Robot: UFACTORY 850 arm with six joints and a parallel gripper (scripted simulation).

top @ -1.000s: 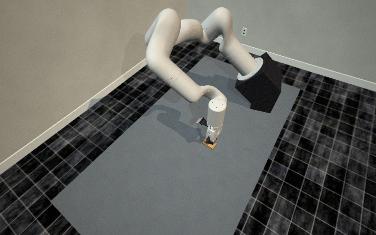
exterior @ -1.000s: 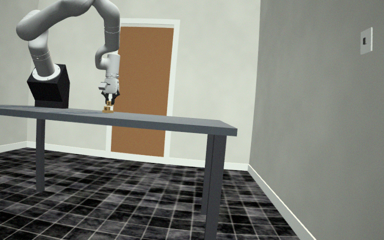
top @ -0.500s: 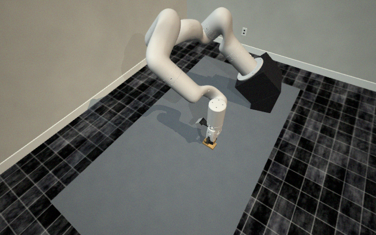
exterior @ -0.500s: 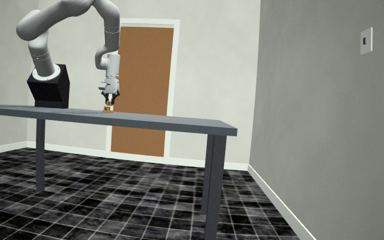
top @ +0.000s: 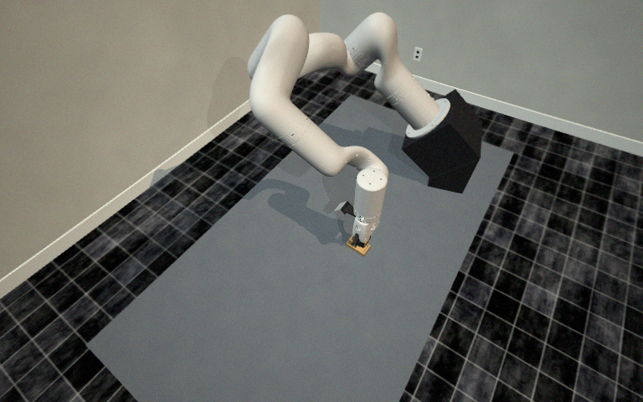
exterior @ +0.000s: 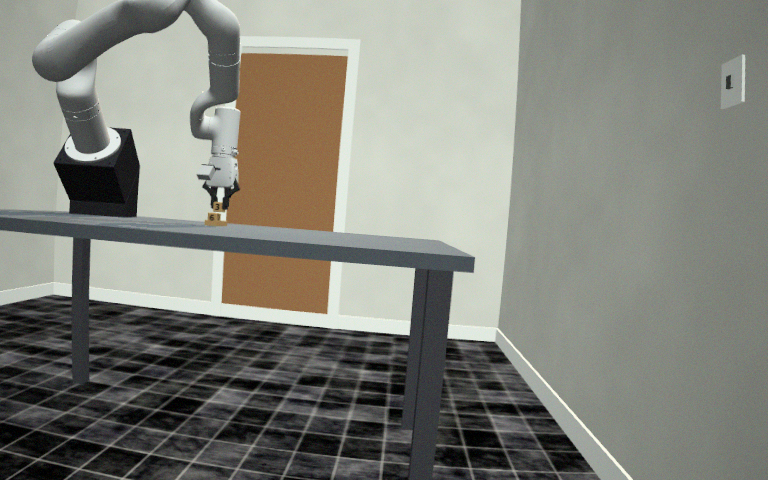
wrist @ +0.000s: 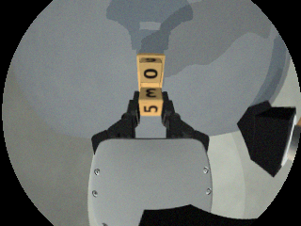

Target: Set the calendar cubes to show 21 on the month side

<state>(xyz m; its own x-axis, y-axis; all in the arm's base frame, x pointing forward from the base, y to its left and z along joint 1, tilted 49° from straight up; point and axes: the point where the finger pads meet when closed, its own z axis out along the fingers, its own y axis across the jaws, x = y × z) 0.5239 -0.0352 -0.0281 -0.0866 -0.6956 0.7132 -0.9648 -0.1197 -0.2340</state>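
My gripper (top: 361, 240) (exterior: 218, 204) (wrist: 150, 98) is shut on a small wooden date cube (exterior: 218, 207) (wrist: 150, 107). The cube shows a 5 on top in the wrist view and a 3 on its side in the exterior view. I hold it upright, low over the wooden tray (top: 363, 251) (exterior: 216, 223) on the grey table (top: 265, 293) (exterior: 339, 249). A second cube (exterior: 211, 217) (wrist: 150, 74) stands in the tray, with a 0 on top and a 6 on its side. The held cube hangs next to it and a little higher. The month's name is not readable.
The arm's black base block (top: 445, 141) (exterior: 99, 175) stands at the table's far end. The table's right edge (top: 474, 265) is not far from the tray. A brown door (exterior: 286, 169) is behind the table.
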